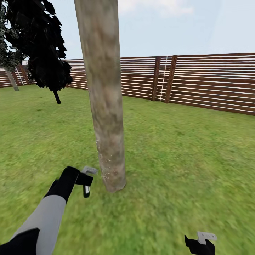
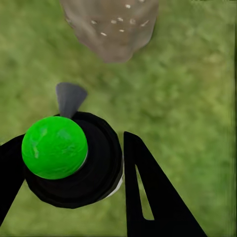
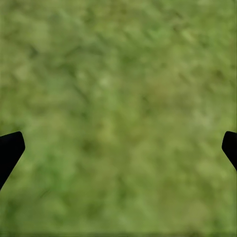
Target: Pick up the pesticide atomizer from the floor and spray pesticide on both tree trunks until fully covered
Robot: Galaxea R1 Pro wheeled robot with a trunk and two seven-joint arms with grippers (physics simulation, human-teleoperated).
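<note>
A thick mottled grey-brown tree trunk rises from the grass just ahead, with small white specks on its lower part. My left gripper sits low beside the trunk's base, a little to its left, shut on the pesticide atomizer. In the left wrist view the atomizer's dark body with its bright green spot sits between the black fingers. Its grey spray head points toward the speckled trunk base. My right gripper hangs open over bare grass at the lower right.
A black-leaved cone tree stands at the back left, and another pale trunk shows near the fence beyond it. The brown slat fence runs along the back. Lawn stretches to the right of the trunk.
</note>
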